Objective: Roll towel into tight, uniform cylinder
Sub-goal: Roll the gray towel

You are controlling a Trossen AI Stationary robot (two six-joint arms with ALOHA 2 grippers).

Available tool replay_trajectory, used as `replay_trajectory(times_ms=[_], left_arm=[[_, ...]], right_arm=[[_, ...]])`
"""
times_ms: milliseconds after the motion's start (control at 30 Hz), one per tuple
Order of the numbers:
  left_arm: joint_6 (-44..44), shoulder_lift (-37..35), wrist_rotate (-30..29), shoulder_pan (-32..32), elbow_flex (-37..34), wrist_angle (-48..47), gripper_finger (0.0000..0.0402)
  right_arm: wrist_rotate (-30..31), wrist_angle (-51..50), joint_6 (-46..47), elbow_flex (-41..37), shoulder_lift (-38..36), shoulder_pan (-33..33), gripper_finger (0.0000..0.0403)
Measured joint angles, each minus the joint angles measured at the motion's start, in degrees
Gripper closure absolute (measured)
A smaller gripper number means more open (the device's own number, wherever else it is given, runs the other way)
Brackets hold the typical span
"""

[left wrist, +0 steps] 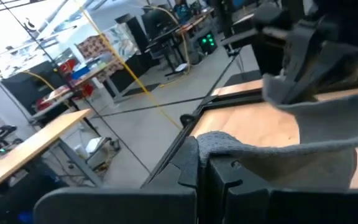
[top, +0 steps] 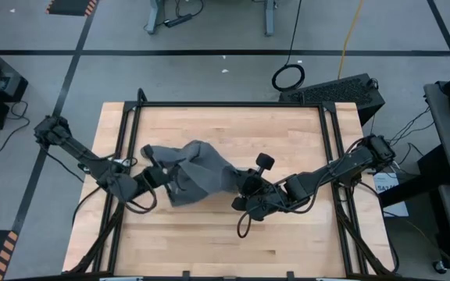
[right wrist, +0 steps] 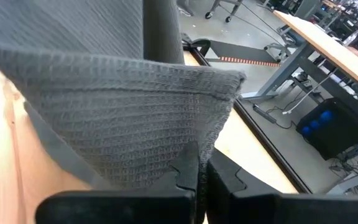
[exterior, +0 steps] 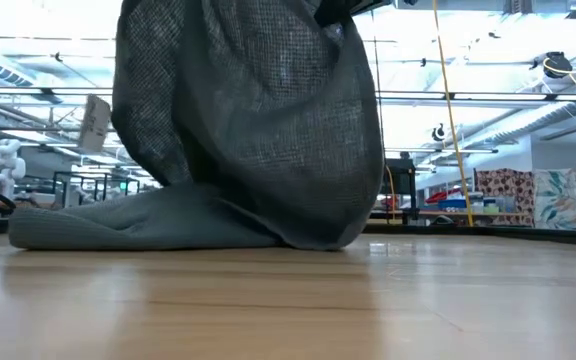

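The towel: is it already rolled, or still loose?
Still loose: the towel hangs bunched between the left end effector and right end effector, part trailing on the table.

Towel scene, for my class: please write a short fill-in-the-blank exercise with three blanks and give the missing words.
1. The only fabric on the wooden table is a dark ____ towel.
2. The number of grippers clamped on the towel, left gripper and right gripper counted, is ____.
3. In the low view, one part of the towel is lifted while the other lies flat on the ____.

Missing words: grey; two; table
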Motion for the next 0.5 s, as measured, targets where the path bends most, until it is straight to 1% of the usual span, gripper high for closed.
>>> replay_trajectory(times_ms=[300, 500], left_arm=[[-0.33, 0.19, 0.03, 0.0, -0.02, -0.61, 0.04], [-0.34, 0.19, -1.18, 0.17, -0.02, -1.38, 0.04]], right_arm=[[-0.01, -1.77, -0.04, 0.0, 2.98, -0.14, 0.0399], [-0.04, -1.72, 1.09, 0.0, 3.07, 0.3, 0.0399]])
